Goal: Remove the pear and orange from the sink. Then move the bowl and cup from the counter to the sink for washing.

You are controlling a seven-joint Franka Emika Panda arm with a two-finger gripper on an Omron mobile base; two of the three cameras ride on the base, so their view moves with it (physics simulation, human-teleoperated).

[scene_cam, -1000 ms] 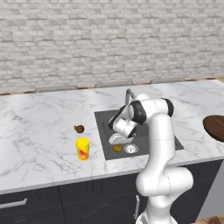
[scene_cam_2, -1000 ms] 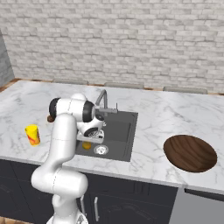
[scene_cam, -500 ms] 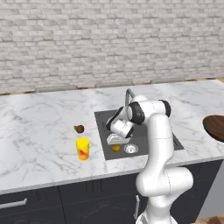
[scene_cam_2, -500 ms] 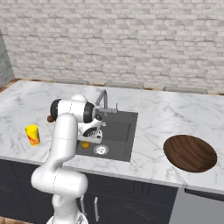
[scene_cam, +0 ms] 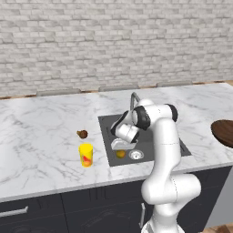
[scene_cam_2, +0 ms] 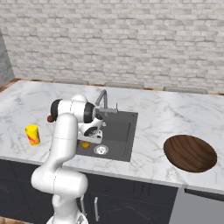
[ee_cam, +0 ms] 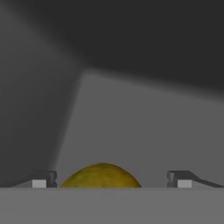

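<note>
On the marble counter (scene_cam: 41,136), the sink (scene_cam_2: 124,127) holds the orange (ee_cam: 101,176) between the wide-open gripper (ee_cam: 111,179) fingers. The bowl (scene_cam_2: 190,152) lies well right; the cup (scene_cam: 86,154) and pear (scene_cam: 82,134) stand left of the basin.

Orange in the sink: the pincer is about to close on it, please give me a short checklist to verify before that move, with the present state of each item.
1. Pincer open, one finger on each side: ok.
2. Small round yellow-orange fruit lies between the fingers in the hand view: ok, though slightly nearer one finger.
3. Pincer low enough over the fruit inside the dark grey rectangular sink: cannot tell; the fruit's lower part is hidden.
4. Small dark reddish-brown pear already out, on the white marble counter: ok.
5. Bright yellow cylindrical cup upright on the counter, apart from the arm: ok.
6. Wide dark brown wooden bowl on the counter beside the sink: ok.
</note>
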